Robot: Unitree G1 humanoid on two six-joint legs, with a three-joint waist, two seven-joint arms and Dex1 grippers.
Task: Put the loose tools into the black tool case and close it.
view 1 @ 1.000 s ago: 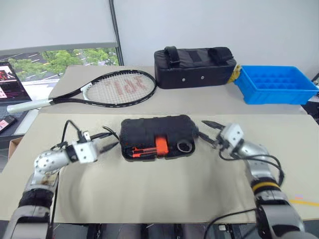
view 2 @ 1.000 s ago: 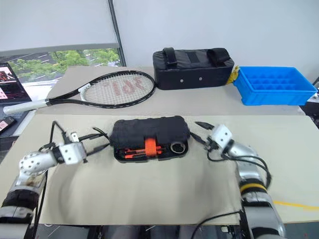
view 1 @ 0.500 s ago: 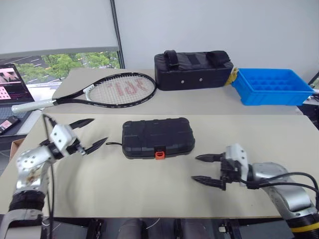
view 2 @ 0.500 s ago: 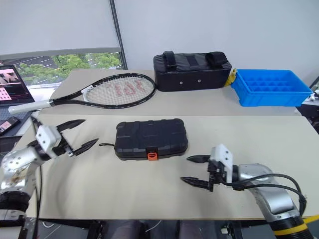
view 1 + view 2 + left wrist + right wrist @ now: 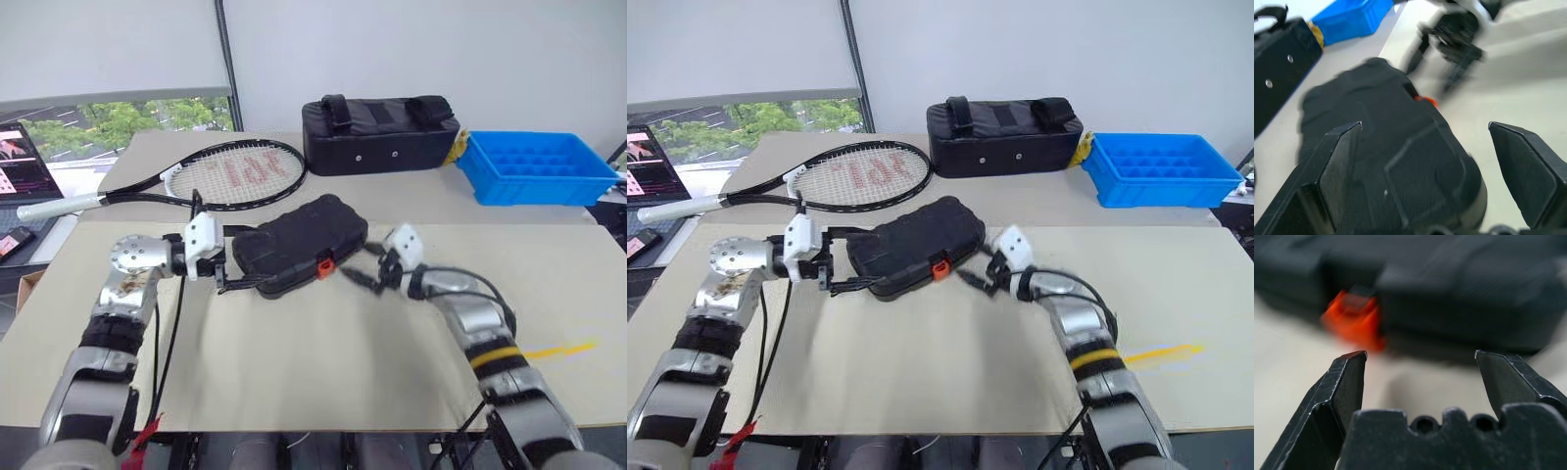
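Note:
The black tool case (image 5: 299,240) is closed, its orange latch (image 5: 323,264) on the near edge. It sits askew near the middle of the tan table (image 5: 323,372); I cannot tell whether one end is raised. My left gripper (image 5: 250,259) is open, its fingers (image 5: 1337,161) standing wide on either side of the case's left end. My right gripper (image 5: 358,266) is also open, at the near right edge and pointing at the case just right of the latch (image 5: 1354,320). The loose tools are out of view.
A black tennis racket (image 5: 230,174) lies behind the case on the left. At the back are a black fabric bag (image 5: 382,132) and a blue plastic tray (image 5: 539,166). A laptop (image 5: 20,162) stands at the far left. A yellow tie trails from my right arm.
A second ago the lid stood ajar with orange tools showing. Half a second ago the case lay shut and square, grippers drawn away. Now it sits askew and both grippers have moved in to it.

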